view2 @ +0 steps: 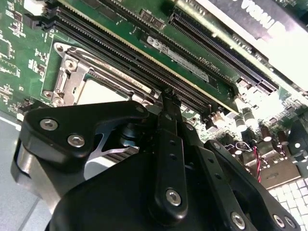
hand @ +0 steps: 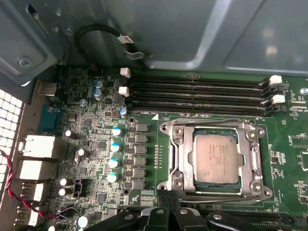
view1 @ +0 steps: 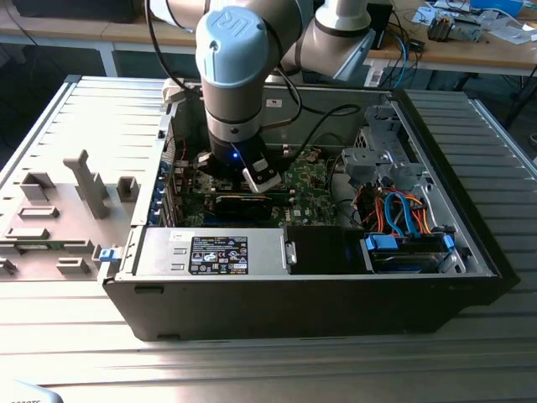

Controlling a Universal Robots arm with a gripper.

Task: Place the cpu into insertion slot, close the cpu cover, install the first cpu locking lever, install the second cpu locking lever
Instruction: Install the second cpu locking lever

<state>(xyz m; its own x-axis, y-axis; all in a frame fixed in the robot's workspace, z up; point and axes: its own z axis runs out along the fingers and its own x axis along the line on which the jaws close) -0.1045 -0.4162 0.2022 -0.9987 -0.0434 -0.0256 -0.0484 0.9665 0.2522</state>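
In the first wrist view the cpu (hand: pixel 216 159) lies flat in the insertion slot (hand: pixel 190 161), a small square chip with a dull silver-grey metal top that carries faint print and has a thin darker rim showing along its edges. Around it sits the cpu cover (hand: pixel 252 159), a silver metal frame with a large square window through which the chip shows; it lies down over the socket, with thin wire levers running along its outer edges. The socket sits on the green circuit board (hand: pixel 144 120), just beside a row of long black memory slots (hand: pixel 197 94) with white clips at their ends, and near a column of small blue-topped capacitors (hand: pixel 114 147). In the second wrist view the same socket appears in the left part of the frame, the chip (view2: pixel 98 92) pale and partly hidden behind the black gripper (view2: pixel 166 96), whose fingers (view2: pixel 169 139) are pressed together into one narrow tip just over the socket's edge, pinching nothing that can be seen. In the exterior view the arm (view1: pixel 239 67) reaches down into the open computer case (view1: pixel 470 243) near the frame's centre, the gripper (view1: pixel 243 180) low over the board; grey fixtures (view1: pixel 84 180) stand on the table at the left.
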